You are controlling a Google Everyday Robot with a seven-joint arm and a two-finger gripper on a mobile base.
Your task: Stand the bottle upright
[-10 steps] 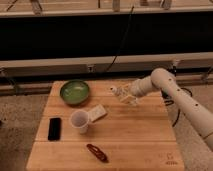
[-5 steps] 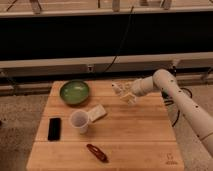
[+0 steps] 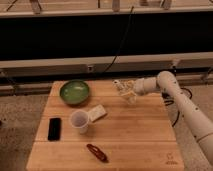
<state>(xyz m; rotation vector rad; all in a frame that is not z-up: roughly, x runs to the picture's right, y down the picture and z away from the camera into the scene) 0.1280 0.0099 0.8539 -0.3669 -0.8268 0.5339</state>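
From the one camera view I look down on a wooden table [image 3: 142, 137] set in front of a dark wall, and I take the green bowl [image 3: 75, 92] near its far left corner as my landmark. My robot's pale arm [image 3: 172, 95] comes in from the right side of the view and reaches toward the bowl. Its gripper [image 3: 128, 95] sits to the right of the bowl, at about the same depth on the table and well apart from it. Its fingers [image 3: 122, 88], small, pale and yellowish, are tilted rather than upright. I cannot tell whether they are closed or open, nor whether they touch the wood. Nearer to me than the bowl stands a white paper cup [image 3: 79, 121]. A flat white block [image 3: 97, 113] lies just beside the cup on its right. A black phone [image 3: 54, 128] lies flat in front of the bowl and slightly left. A reddish-brown object [image 3: 96, 152] rests nearest the front edge.
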